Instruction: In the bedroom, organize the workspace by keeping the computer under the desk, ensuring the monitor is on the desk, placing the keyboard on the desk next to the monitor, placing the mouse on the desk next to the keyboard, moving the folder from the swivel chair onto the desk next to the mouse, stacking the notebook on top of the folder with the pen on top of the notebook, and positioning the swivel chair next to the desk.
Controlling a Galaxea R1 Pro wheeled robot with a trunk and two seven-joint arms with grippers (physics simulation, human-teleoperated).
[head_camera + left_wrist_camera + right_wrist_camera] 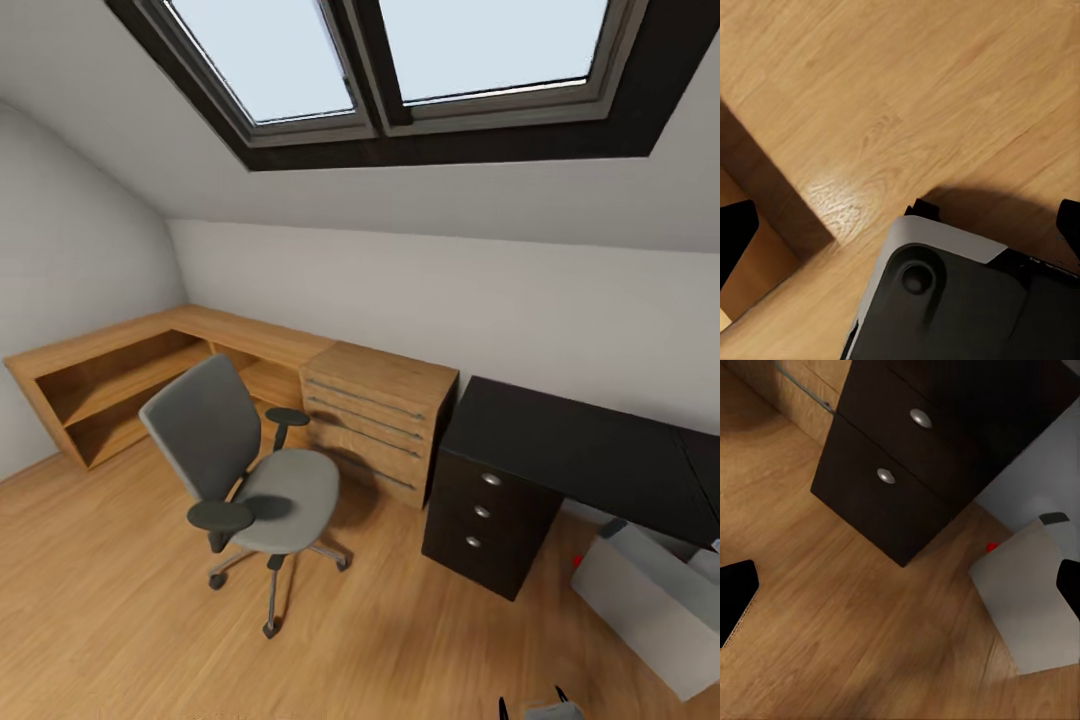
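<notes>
Spanning light wood floor [100, 620], attic bedroom [450, 280].

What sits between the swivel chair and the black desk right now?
In the head view, a light wooden drawer cabinet stands between the swivel chair and the desk, against the wall; nearer the camera, bare floor.
</notes>
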